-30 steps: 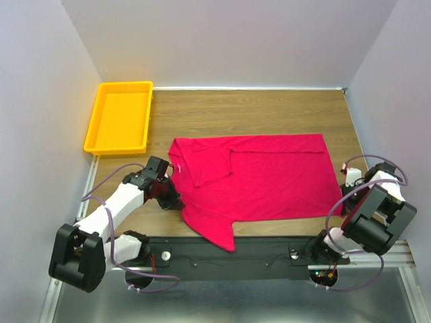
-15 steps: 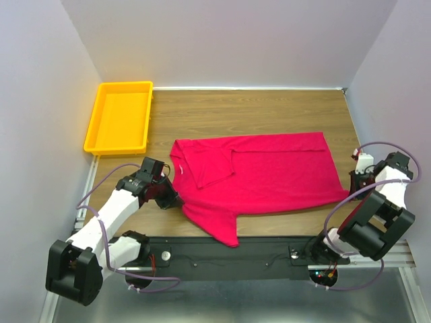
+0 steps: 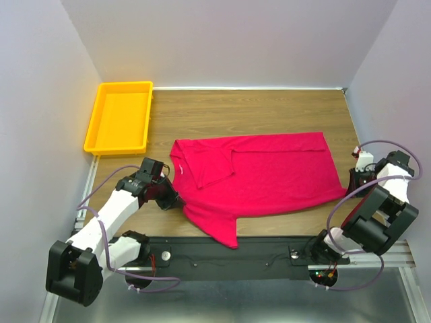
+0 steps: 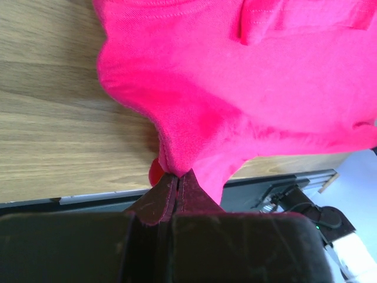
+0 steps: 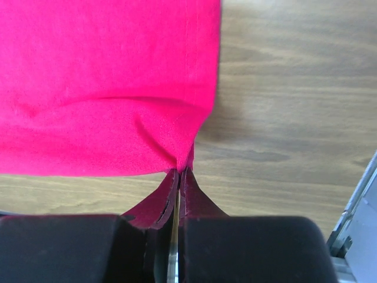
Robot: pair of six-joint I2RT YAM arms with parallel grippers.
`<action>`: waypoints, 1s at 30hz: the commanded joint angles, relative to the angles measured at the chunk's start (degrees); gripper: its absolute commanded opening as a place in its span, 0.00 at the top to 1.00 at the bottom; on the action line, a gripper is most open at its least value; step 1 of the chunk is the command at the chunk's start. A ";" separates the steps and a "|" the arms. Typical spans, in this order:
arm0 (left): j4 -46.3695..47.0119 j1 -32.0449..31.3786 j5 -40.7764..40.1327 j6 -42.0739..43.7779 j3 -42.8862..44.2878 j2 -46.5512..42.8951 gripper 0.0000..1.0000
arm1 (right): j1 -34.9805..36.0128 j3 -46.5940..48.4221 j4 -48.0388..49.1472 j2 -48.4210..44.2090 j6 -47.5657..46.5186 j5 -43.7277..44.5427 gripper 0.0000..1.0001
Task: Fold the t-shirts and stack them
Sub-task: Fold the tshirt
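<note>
Here, crimson t-shirt (image 3: 259,175) lies spread on wooden tabletop (image 3: 256,111), flap doubled over at its left end; left claw (image 4: 177,180) clamped on fabric at near-left edge; right claw (image 5: 178,174) clamped on near-right hem corner; yellow tray (image 3: 121,118) at far-left corner, apart from shirt.

No text, brand, number or sign can be read anywhere, neither on the t-shirt (image 3: 269,175) nor on the yellow tray (image 3: 121,118).
</note>
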 commanded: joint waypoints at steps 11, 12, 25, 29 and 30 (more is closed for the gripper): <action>0.67 0.41 8.90 -6.24 -7.28 -3.24 1.00 | -0.74 2.50 -0.30 1.55 0.28 -3.86 0.99; 0.67 0.50 10.12 -6.68 -7.46 -3.06 1.00 | -0.66 2.32 -0.30 1.63 0.19 -3.95 1.00; -10.06 0.94 4.50 -15.56 -0.87 -0.07 1.00 | -0.66 3.64 -0.30 2.69 0.02 -5.36 0.99; -8.65 1.64 3.36 -15.38 0.71 1.95 0.98 | -0.66 3.38 -0.30 3.04 -0.42 -5.97 1.00; -8.39 1.81 3.53 -15.21 0.89 2.30 0.97 | -0.66 3.38 -0.30 3.04 -0.42 -6.06 0.99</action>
